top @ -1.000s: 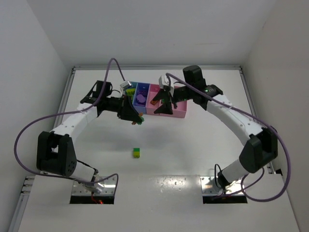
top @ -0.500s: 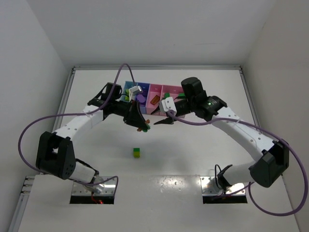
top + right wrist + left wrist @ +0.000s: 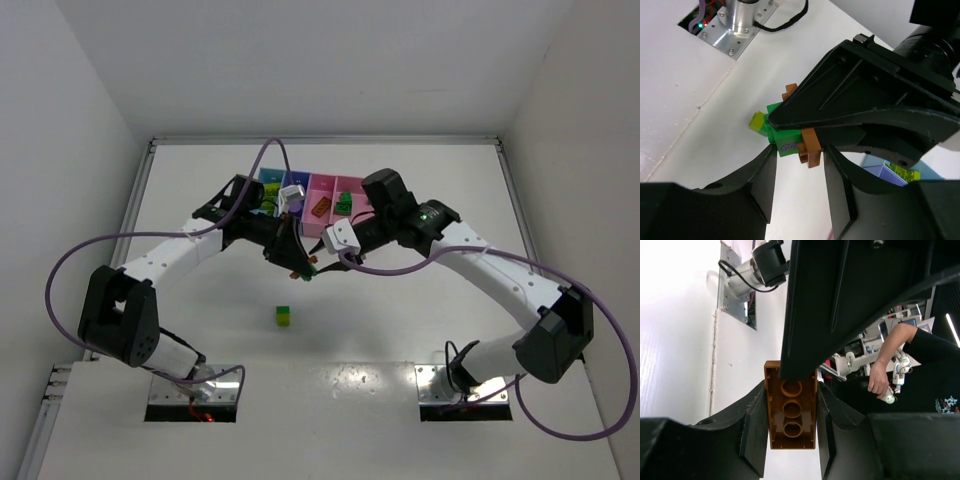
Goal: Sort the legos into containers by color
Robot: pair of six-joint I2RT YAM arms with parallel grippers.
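Note:
My left gripper is shut on a short lego stack, its fingers clamping the orange brick by its long sides. A green brick is stuck to that orange brick. My right gripper has come in from the right, and its jaws close round the stack's free end, one finger at the green side and one at the orange. This happens above the table in front of the containers. A green-and-yellow lego lies alone on the table.
The bins hold sorted pieces: an orange one and a green one in the pink bins, yellow-green ones in the light blue. Purple cables loop off both arms. Base plates sit at the near edge.
My right arm has swung from over the pink bins down and left to the left gripper, its jaws narrowing round the stack. The left arm carried the stack slightly right and forward.

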